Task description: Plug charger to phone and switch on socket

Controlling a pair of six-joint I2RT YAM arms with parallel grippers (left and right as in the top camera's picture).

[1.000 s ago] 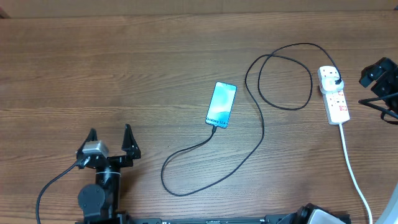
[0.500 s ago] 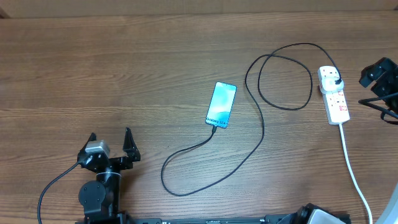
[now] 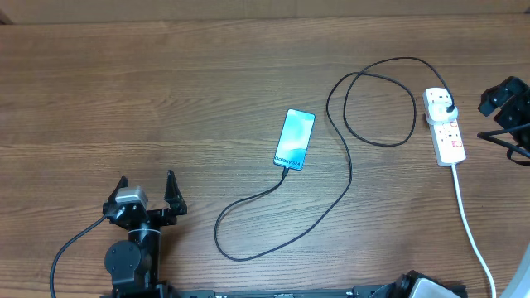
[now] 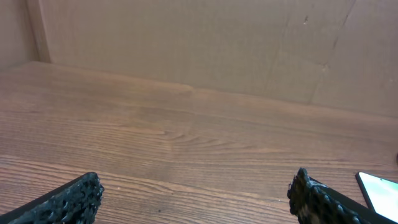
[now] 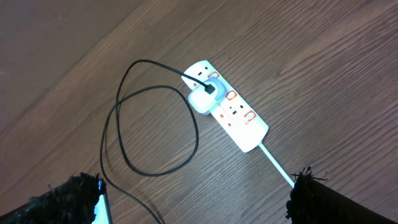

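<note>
Since a second ago my left gripper [image 3: 146, 186] has stayed nearly still — jaws spread wide, holding nothing. My right gripper [image 5: 189, 186] hangs above the white power strip with red switches [image 3: 445, 128], fingers wide apart and empty too. On the brown wood-grain table [image 3: 166, 83] the slim cyan-screened phone [image 3: 295, 139] lies mid-table. The thin black charger cable [image 3: 349, 178] meets its near end, loops, and runs to the strip. A plain cardboard wall [image 4: 186, 43] backs the table.

charger [image 3: 350, 174] tip at phone [image 3: 295, 139] | plug in socket [image 3: 445, 128] | left gripper [image 3: 146, 177] jaws apart
</note>
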